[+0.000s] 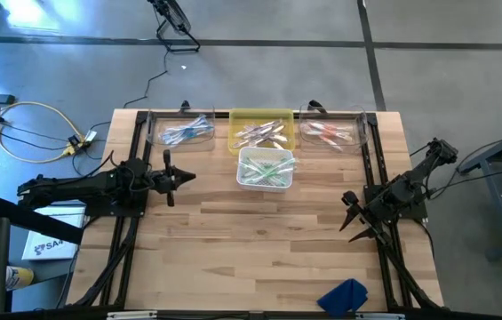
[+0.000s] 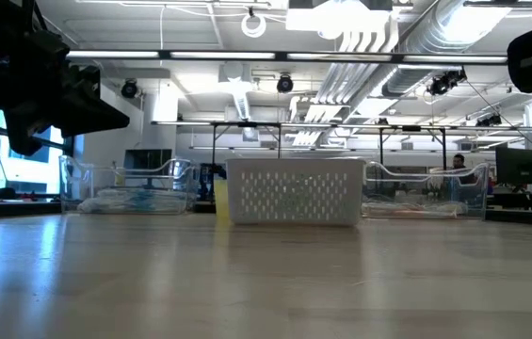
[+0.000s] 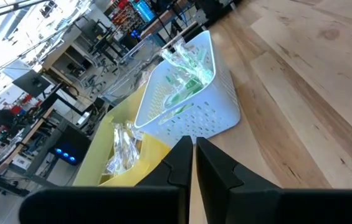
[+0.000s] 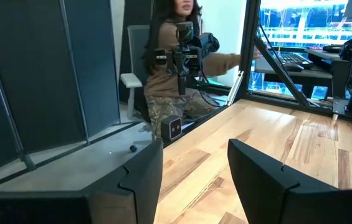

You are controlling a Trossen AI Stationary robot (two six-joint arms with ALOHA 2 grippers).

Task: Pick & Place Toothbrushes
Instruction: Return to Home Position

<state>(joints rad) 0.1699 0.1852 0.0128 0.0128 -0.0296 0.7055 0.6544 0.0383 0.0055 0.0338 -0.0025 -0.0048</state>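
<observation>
Toothbrushes (image 1: 266, 169), the green ones, lie in the white bin (image 1: 242, 180), sorted by colour. The left gripper (image 1: 188, 176) hangs beside it, fingers together, holding nothing. The right gripper (image 1: 348, 218) sits well apart, fingers apart, probably done.

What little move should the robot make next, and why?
Probably hold the left gripper still, clear of the white bin. It is shut and empty beside the bin, the green toothbrushes lie inside, and the right gripper hangs open and empty over the table.
</observation>
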